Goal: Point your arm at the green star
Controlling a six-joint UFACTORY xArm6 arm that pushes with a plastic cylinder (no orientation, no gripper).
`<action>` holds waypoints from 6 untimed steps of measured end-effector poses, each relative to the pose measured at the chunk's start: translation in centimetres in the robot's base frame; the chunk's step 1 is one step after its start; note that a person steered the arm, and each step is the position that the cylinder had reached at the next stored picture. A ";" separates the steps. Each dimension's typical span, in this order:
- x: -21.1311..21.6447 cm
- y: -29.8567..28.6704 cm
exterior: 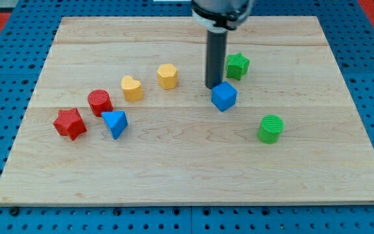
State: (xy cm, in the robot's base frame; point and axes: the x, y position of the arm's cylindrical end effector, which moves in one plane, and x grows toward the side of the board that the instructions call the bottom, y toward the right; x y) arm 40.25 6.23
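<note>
The green star (237, 65) lies on the wooden board (174, 162) toward the view's upper right. My tip (213, 88) is at the end of the dark rod, just left of and slightly below the star, a short gap apart. A blue cube (224, 95) sits right next to the tip on its lower right; I cannot tell if they touch.
A green cylinder (271, 128) stands at the right. A yellow hexagon (167, 76) and a yellow heart (132, 88) lie left of the tip. Farther left are a red cylinder (100, 103), a red star (69, 123) and a blue triangle (115, 123).
</note>
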 end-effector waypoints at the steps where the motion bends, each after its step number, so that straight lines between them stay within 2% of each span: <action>1: 1.7 5.1; 2: 0.7 9.1; 3: -2.5 8.4; 6: -7.1 6.3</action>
